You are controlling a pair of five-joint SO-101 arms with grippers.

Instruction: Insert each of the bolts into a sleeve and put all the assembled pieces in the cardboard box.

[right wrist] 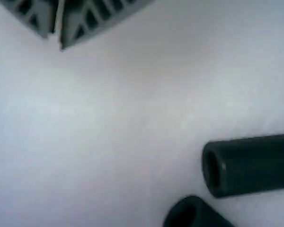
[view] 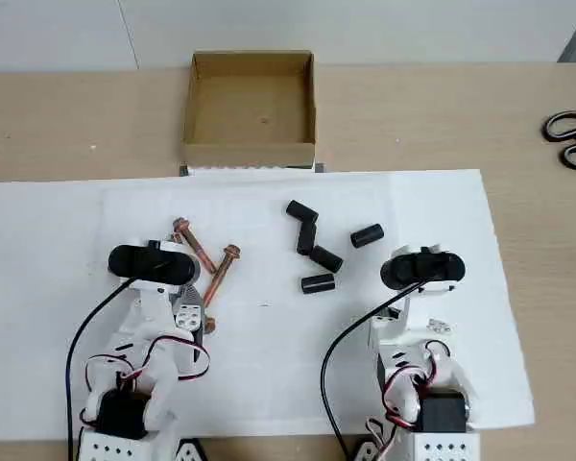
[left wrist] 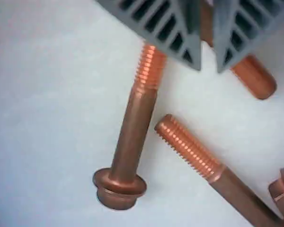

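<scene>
Several copper bolts (view: 219, 275) lie on the white paper beside the left arm (view: 152, 265). In the left wrist view my left gripper (left wrist: 209, 67) hangs just above them, shut with nothing held. One bolt (left wrist: 132, 127) has its threaded end under a finger, a second bolt (left wrist: 199, 156) lies beside it, and a third bolt (left wrist: 253, 78) passes behind the fingers. Several black sleeves (view: 318, 283) are scattered at centre right. My right gripper (right wrist: 56, 40) is shut and empty over bare paper, apart from two sleeves (right wrist: 248, 163). The cardboard box (view: 200, 106) sits open at the back.
White paper (view: 269, 375) covers the work area on a wooden table (view: 58, 125). Scissors (view: 571, 139) lie at the far right edge. The right arm (view: 420, 270) stands just right of the sleeves.
</scene>
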